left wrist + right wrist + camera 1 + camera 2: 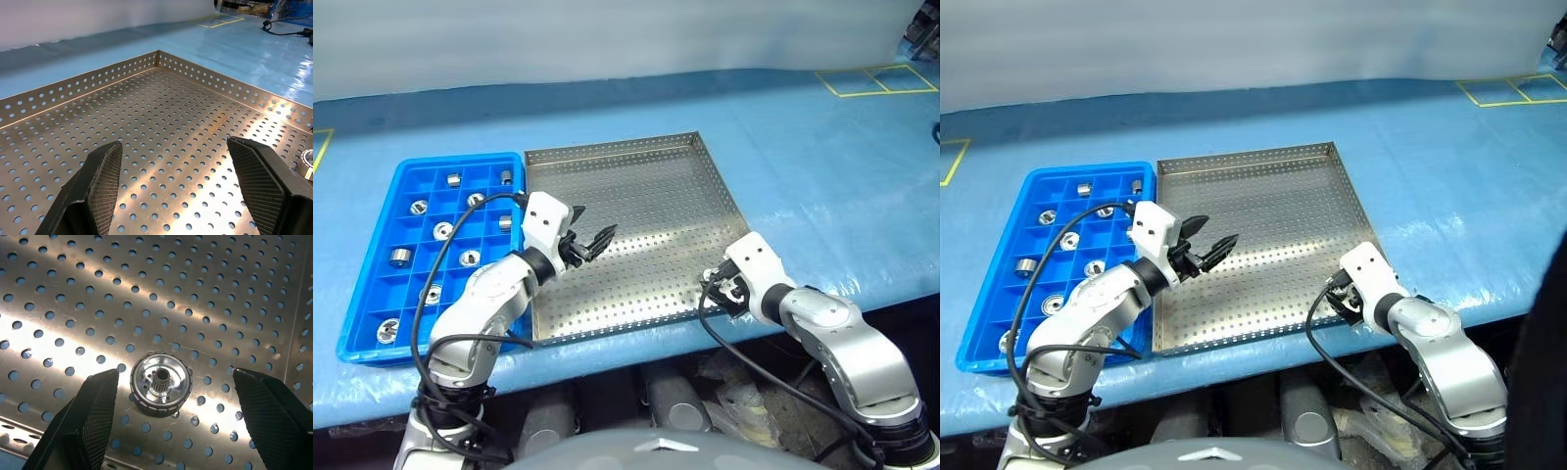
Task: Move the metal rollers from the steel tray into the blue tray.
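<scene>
Both claws gaped wide and empty: the right claw (166, 426) over a roller (161, 384) near the steel tray's (636, 166) front right corner, the left claw (592, 243) over its left side.

Table cover (822, 186): light blue sheet, glossy and a little wrinkled, across the whole middle of the frame.
Back wall (607, 39): pale, plain, along the top of the frame.
Yellow tape marks (876, 80): thin square outlines on the sheet, upper right corner.
Second yellow mark (321, 147): a short angled line at the left edge.
Dark cable (288, 33): lying on the blue surface, upper right of the left wrist view.
</scene>
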Robot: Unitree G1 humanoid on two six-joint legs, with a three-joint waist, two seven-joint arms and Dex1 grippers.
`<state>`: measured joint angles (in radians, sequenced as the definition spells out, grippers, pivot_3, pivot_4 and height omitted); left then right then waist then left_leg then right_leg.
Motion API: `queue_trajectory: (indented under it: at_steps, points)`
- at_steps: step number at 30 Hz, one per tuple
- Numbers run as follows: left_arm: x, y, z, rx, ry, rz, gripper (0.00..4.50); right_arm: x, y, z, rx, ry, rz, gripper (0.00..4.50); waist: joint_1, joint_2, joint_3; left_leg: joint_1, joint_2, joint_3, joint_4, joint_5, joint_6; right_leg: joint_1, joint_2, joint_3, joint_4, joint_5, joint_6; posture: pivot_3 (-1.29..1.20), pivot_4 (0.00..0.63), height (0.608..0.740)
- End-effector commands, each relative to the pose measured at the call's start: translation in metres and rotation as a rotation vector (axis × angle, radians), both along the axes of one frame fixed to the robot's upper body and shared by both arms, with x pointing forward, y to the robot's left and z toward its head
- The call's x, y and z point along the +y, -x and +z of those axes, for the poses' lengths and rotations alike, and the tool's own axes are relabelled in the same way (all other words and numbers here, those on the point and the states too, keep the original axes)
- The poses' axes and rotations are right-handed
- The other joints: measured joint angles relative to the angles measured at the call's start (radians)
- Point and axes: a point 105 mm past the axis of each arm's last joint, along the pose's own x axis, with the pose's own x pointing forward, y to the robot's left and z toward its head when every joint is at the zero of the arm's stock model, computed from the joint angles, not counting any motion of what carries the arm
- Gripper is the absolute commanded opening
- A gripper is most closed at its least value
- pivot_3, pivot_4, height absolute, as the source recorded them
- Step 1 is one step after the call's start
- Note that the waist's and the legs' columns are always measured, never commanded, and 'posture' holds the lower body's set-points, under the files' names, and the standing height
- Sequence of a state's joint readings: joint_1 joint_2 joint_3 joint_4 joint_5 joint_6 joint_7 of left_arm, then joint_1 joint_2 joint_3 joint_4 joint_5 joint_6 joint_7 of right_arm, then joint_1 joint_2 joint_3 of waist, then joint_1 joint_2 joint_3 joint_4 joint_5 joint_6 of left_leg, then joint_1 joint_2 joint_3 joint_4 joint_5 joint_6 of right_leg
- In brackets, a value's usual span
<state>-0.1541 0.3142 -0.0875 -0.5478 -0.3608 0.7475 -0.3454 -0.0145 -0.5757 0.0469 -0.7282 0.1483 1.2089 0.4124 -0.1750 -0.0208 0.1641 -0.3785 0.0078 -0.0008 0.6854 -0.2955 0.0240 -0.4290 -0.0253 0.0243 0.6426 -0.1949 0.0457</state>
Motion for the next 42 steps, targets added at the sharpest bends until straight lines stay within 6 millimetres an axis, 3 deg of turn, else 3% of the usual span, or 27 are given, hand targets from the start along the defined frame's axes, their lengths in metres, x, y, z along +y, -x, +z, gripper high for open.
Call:
queue_trajectory:
  at_steps: [1, 8, 11, 16, 21, 25, 29, 30, 32, 34, 37, 42]
  points:
    - [0.001, -0.002, 0.01, -0.047, 0.005, 0.004, 3.7, -0.001, -0.003, 0.0, -0.01, -0.021, -0.017, 3.92, -0.004, 0.0, 0.0, 0.0, 0.0, 0.0, 0.0, 0.0, 0.0, 0.0, 0.0, 0.0, 0.0, 0.0, 0.0, -0.27, 0.15, 0.74]
    - [0.01, -0.004, 0.011, -0.053, -0.006, 0.041, 3.7, 0.001, -0.007, -0.014, 0.034, -0.069, -0.039, 3.92, -0.006, 0.0, 0.0, 0.0, 0.0, 0.0, 0.0, 0.0, 0.0, 0.0, 0.0, 0.0, 0.0, 0.0, 0.0, -0.27, 0.15, 0.74]
    - [0.014, -0.004, 0.012, -0.057, -0.011, 0.056, 3.7, -0.002, -0.013, -0.016, 0.033, -0.085, -0.077, 3.35, -0.004, 0.0, 0.0, 0.0, 0.0, 0.0, 0.0, 0.0, 0.0, 0.0, 0.0, 0.0, 0.0, 0.0, 0.0, -0.26, 0.15, 0.74]
    - [0.018, -0.005, 0.013, -0.06, -0.013, 0.07, 3.7, -0.001, -0.015, -0.014, 0.023, -0.077, -0.068, 1.82, -0.001, -0.001, -0.001, 0.0, 0.0, 0.0, 0.0, 0.0, 0.0, 0.0, 0.0, 0.001, 0.0, 0.0, 0.001, -0.25, 0.15, 0.74]
    - [0.024, -0.006, 0.016, -0.073, -0.016, 0.096, 3.7, 0.003, -0.027, 0.006, -0.079, -0.1, -0.082, 1.7, -0.002, -0.001, -0.001, 0.0, 0.0, 0.0, 0.001, 0.0, 0.0, 0.0, 0.0, 0.001, 0.0, 0.0, 0.001, -0.24, 0.15, 0.74]
    - [0.052, -0.01, 0.029, -0.124, -0.021, 0.212, 3.7, 0.041, -0.036, 0.041, -0.205, -0.212, 0.04, 1.7, -0.008, 0.0, 0.0, 0.0, 0.001, 0.001, 0.0, 0.0, 0.0, -0.001, 0.001, 0.002, 0.001, 0.001, 0.001, -0.22, 0.15, 0.74]
    - [0.115, 0.002, 0.042, -0.164, -0.1, 0.421, 3.7, 0.107, -0.043, 0.081, -0.32, -0.376, 0.273, 1.7, -0.015, 0.0, 0.0, 0.001, 0.002, 0.0, -0.001, 0.0, 0.0, -0.002, 0.003, 0.002, 0.002, 0.0, 0.0, -0.16, 0.15, 0.74]
    - [0.123, 0.005, 0.043, -0.166, -0.114, 0.445, 3.7, 0.116, -0.043, 0.085, -0.333, -0.395, 0.305, 1.7, -0.012, 0.0, 0.0, 0.001, 0.003, 0.0, -0.001, 0.0, 0.0, -0.002, 0.003, 0.002, 0.002, 0.0, 0.0, -0.14, 0.15, 0.74]
    - [0.148, 0.019, 0.044, -0.16, -0.17, 0.538, 3.7, 0.155, -0.039, 0.097, -0.353, -0.463, 0.443, 1.7, -0.001, 0.0, 0.0, 0.001, 0.003, -0.001, -0.002, 0.0, 0.0, -0.003, 0.002, 0.0, 0.002, 0.001, -0.004, -0.1, 0.15, 0.74]
    - [0.172, 0.037, 0.045, -0.154, -0.22, 0.639, 3.7, 0.195, -0.025, 0.1, -0.323, -0.512, 0.62, 1.7, 0.014, 0.0, 0.0, 0.0, 0.002, -0.001, -0.003, 0.0, 0.0, -0.002, 0.001, 0.0, 0.001, 0.002, -0.006, -0.04, 0.15, 0.74]
    - [0.197, 0.063, 0.046, -0.137, -0.273, 0.755, 3.7, 0.235, 0.001, 0.096, -0.242, -0.546, 0.83, 1.7, 0.059, -0.001, 0.0, 0.0, 0.002, -0.001, -0.004, -0.001, 0.0, -0.003, -0.002, -0.002, 0.001, 0.002, -0.006, 0.05, 0.15, 0.74]
    - [0.222, 0.111, 0.044, -0.087, -0.347, 0.901, 3.7, 0.28, 0.035, 0.089, -0.189, -0.527, 1.101, 1.7, 0.148, -0.003, -0.001, -0.001, 0.002, -0.002, -0.004, -0.002, -0.005, -0.003, -0.007, -0.009, -0.001, 0.0, -0.008, 0.19, 0.15, 0.74]
